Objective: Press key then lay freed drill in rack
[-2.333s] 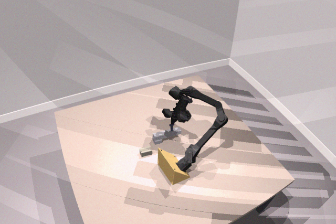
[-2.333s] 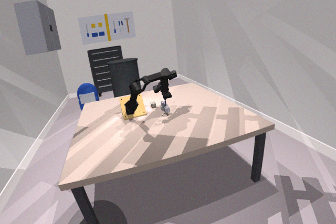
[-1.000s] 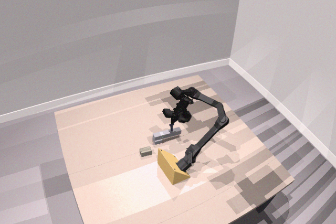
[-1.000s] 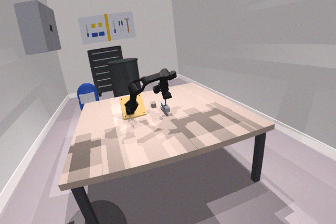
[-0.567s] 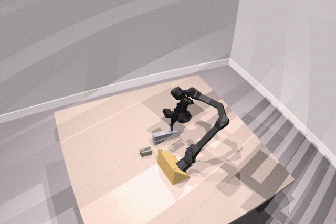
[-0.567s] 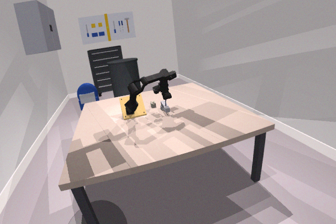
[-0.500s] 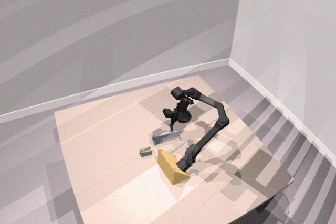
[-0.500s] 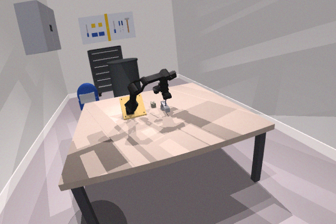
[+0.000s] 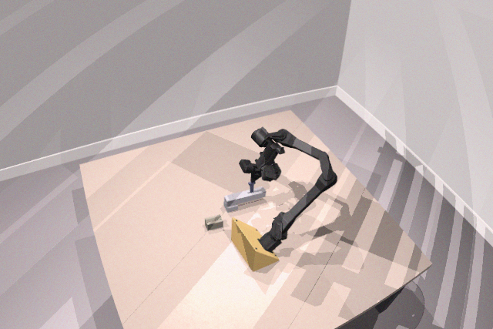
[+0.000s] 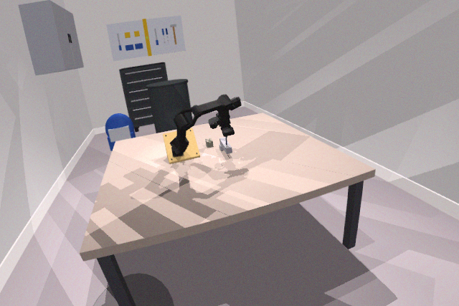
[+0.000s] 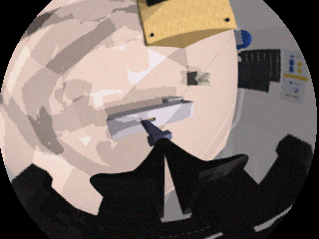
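A long grey block (image 9: 239,199) (image 11: 171,116) lies on the table. The dark blue key (image 9: 251,187) (image 11: 159,137), a slim shaft with a wider head, stands up from a slot in its top. My gripper (image 9: 253,181) (image 10: 226,135) (image 11: 162,140) is shut with nothing between its fingers; its tips are at the key's head, apparently touching it from above. The drill cannot be made out; the block may hide it. A small grey-green holder, seemingly the rack (image 9: 214,223) (image 10: 209,142) (image 11: 198,78), stands on the table between the block and the arm's base.
The yellow wedge-shaped base mount (image 9: 249,243) (image 10: 192,147) (image 11: 186,25) stands beside the rack and carries the arm. The wooden table (image 9: 139,198) (image 10: 296,169) has its far edge well beyond the block. A dark bin (image 10: 170,104) and a drawer cabinet (image 10: 138,89) stand off the table.
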Motion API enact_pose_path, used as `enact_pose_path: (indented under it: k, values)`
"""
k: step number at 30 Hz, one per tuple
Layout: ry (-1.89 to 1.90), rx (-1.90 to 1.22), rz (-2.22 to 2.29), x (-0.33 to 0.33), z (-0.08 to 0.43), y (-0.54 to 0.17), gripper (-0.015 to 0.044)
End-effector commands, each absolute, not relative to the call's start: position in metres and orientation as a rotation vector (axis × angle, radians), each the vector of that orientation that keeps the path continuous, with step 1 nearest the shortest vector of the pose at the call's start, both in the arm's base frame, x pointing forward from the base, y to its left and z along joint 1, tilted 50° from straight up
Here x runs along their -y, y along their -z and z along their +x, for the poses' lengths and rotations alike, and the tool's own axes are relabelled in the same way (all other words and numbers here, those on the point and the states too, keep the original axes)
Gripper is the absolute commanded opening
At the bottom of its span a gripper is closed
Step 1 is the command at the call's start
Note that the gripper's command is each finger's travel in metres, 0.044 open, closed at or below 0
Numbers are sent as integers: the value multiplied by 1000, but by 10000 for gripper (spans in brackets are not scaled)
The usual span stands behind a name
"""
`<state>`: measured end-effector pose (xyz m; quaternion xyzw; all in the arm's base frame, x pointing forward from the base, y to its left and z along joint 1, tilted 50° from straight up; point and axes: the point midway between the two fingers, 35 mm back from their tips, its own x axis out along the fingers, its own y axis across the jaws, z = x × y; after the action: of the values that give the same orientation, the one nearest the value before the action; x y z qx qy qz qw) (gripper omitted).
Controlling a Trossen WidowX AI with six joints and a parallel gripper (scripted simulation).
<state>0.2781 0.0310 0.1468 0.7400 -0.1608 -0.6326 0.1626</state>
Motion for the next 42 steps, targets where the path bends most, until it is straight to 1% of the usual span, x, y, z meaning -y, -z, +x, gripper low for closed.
enact_pose_path:
  k: [1,29,33,39,42]
  values:
    - [1845,528,2034,-11,273,-133,0]
    - [1845,528,2034,-5,274,-130,0]
    - [1846,526,2035,-18,276,-141,105]
    - [1848,525,2033,-61,274,-177,262]
    - [1848,526,2033,-65,274,-180,341]
